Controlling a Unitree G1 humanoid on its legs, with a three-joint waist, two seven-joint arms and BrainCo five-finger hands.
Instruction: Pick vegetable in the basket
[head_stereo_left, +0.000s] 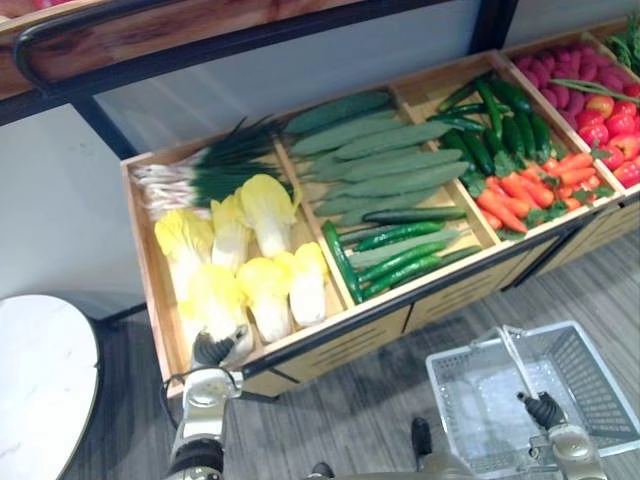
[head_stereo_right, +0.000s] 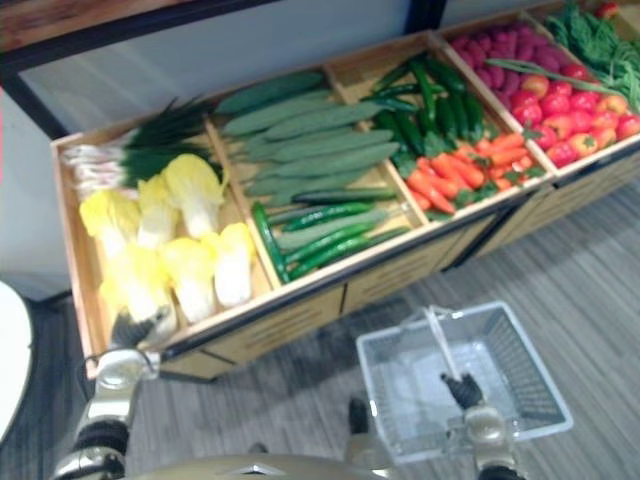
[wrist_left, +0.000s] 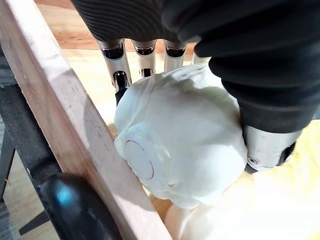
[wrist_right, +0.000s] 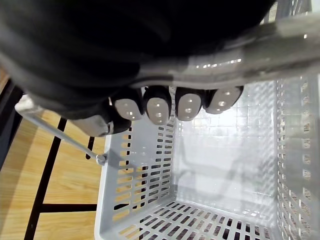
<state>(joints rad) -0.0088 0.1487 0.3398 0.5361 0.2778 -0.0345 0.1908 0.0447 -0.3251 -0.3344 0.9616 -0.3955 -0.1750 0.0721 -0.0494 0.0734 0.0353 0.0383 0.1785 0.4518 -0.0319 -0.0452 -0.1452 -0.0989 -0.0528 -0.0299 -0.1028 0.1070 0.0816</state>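
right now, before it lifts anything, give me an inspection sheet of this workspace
surface: wooden stand, divided into compartments
job's things: cabbages in the leftmost compartment; grey basket, nothing in it, in front of the stand
clutter: spring onions behind the cabbages; cucumbers, carrots, red vegetables in the other compartments
grippers: left robot hand curled round the nearest cabbage; right robot hand curled round the basket handle
cables: nothing seen
surroundings: round white table on the left; grey plank floor
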